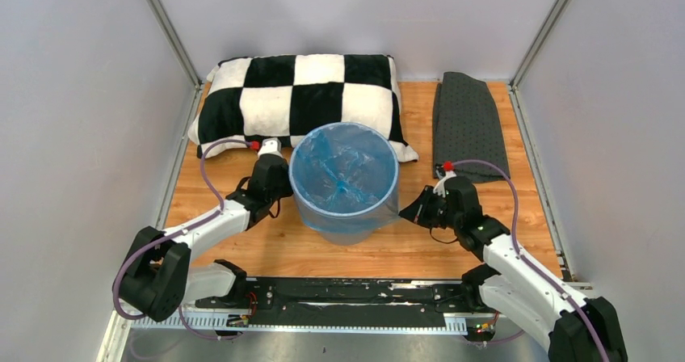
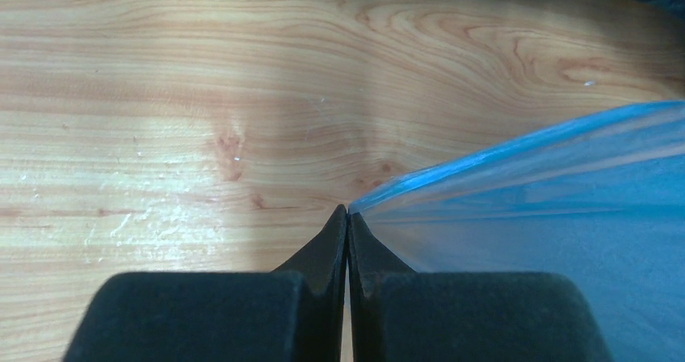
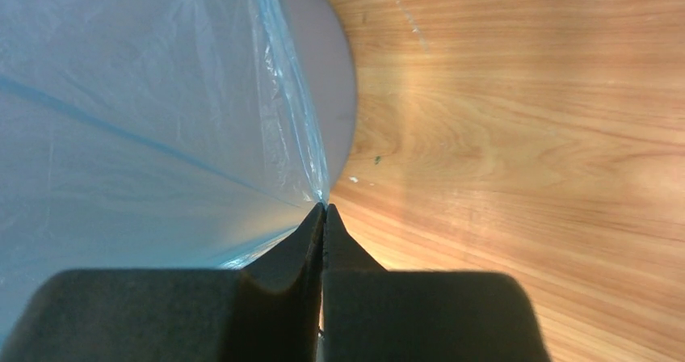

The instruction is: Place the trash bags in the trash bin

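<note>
Looking down from above, we see the trash bag (image 1: 343, 168) already sitting in the trash bin (image 3: 335, 79), which stands upright near the middle of the table (image 1: 242, 249). The thin blue film lines the inside, sags into folds at the centre, and is turned over the rim so that it hangs down the outer wall. The left pincer (image 2: 347, 210) sits low against the bin's left side. Its fingers are pressed fully together, and a taut corner of the bag runs right into their tips. The right pincer (image 3: 325, 208) is at the bin's right side, closed just as tightly, with the bag's edge drawn to a point between its tips. Beside that edge, a strip of the bin's bare grey wall shows. Behind the bin, a black-and-white checkered pillow (image 1: 299, 95) lies across the far side of the table, touching or almost touching the rim. A dark dotted mat (image 1: 467, 124) lies at the far right, well apart from the bin.
</note>
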`<state>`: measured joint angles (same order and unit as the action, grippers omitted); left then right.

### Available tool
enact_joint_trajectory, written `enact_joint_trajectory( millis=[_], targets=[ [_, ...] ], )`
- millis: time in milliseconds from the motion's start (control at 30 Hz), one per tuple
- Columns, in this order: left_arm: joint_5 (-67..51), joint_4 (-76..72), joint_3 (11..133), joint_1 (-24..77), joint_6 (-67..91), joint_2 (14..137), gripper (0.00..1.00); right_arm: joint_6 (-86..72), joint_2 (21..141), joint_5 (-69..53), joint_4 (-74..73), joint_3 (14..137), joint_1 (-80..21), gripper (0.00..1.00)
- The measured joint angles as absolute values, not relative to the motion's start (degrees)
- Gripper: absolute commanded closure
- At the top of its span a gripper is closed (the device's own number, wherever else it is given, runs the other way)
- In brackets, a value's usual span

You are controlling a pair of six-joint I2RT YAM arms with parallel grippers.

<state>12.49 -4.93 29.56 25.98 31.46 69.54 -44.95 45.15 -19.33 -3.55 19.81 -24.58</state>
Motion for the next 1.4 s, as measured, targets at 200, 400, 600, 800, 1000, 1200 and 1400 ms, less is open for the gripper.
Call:
enact_joint_trajectory(
  millis=[200, 400, 600, 800, 1000, 1200, 1400],
  targets=[
    [13.32, -5.06, 27.49, 25.19, 31.42, 69.14, 1.0, -40.93, 48.23, -13.52, -6.7, 23.55, -24.58, 1.0],
    [13.37, -5.13, 27.24, 24.86, 30.81, 69.14, 1.0, -37.8, 51.07, -8.93, -9.13, 25.65, -24.58, 1.0],
    [13.89, -5.54, 26.3, 24.84, 30.28, 69.21, 1.0, -35.59, 53.23, -5.45, -11.9, 27.53, -24.58, 1.0],
    [13.58, -6.35, 25.56, 24.84, 29.5, 69.19, 0.87, -33.32, 54.28, -4.16, -14.59, 29.56, -24.58, 0.77],
    [12.32, -6.31, 24.45, 24.82, 29.12, 67.94, 0.74, -28.8, 54.19, -2.94, -22.39, 37.95, -24.58, 0.35],
    [10.81, -6.31, 24.36, 24.82, 29.95, 64.97, 0.64, -24.97, 51.96, -1.54, -31.22, 50.06, -24.58, 0.2],
    [10.85, -5.89, 24.36, 24.84, 31.33, 63.29, 0.61, -20.67, 54.59, -1.48, -38.96, 64.86, -24.77, 0.22]
  ],
)
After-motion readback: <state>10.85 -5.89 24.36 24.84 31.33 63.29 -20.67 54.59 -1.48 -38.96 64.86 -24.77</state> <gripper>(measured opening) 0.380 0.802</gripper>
